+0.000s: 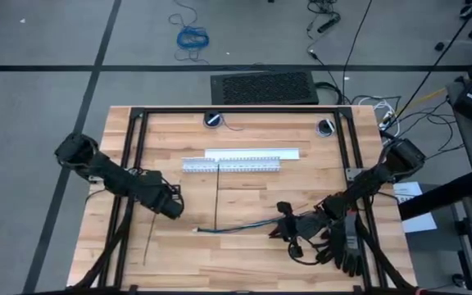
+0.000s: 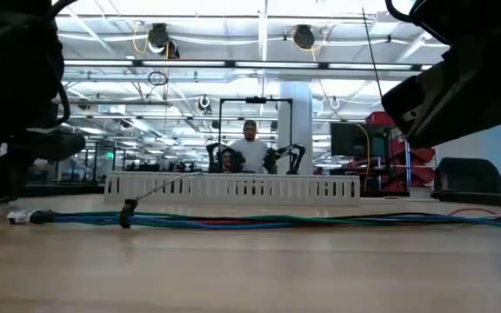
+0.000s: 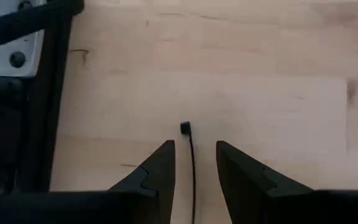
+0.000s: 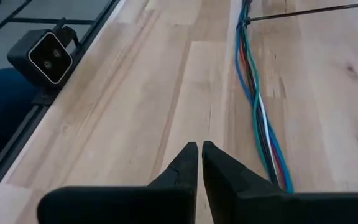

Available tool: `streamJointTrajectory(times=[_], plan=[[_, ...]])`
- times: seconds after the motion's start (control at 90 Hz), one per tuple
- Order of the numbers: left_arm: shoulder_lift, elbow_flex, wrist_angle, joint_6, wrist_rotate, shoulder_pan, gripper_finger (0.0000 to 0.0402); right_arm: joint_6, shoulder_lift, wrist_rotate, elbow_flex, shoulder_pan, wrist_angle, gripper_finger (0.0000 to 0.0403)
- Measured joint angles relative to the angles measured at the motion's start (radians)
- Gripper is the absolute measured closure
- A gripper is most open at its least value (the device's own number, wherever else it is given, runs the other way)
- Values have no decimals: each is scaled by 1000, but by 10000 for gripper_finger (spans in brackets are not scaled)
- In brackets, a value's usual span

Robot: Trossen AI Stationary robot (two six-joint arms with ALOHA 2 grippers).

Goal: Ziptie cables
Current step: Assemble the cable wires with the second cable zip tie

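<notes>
Wooden table [image 1: 244, 254] fills the middle of the high view, with a black frame around it. The cables [image 1: 234, 229] lie flat in the lower middle of that view, a thin bunch of blue, green and red wires running sideways. One ziptie [image 1: 218, 197] lies straight, going from the white slotted duct [image 1: 231, 165] down to the cables. The other ziptie [image 1: 151, 238] lies at the lower left of the table, under the left arm. The left gripper [image 3: 194, 163] hangs over this ziptie with its fingers apart, and the strip's little head shows between them. The right gripper [image 4: 200, 163] is at the lower right, just beside the cables, with its fingers closed together and nothing in them. A person [image 2: 250, 148] stands far back in the room.
</notes>
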Motion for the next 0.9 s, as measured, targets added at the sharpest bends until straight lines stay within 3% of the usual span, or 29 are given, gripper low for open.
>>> streamJointTrajectory(times=[0.222, 0.433, 0.9], plan=[[-7, -86, 111, -6, -32, -3, 307, 7, 0, 0, 0, 9, 0, 390], [-3, -76, 124, 76, -38, -1, 391, 7, 0, 5, 0, 10, 4, 390], [1, -65, 120, 29, -62, -1, 400, 6, 0, 4, 0, 13, 0, 390]])
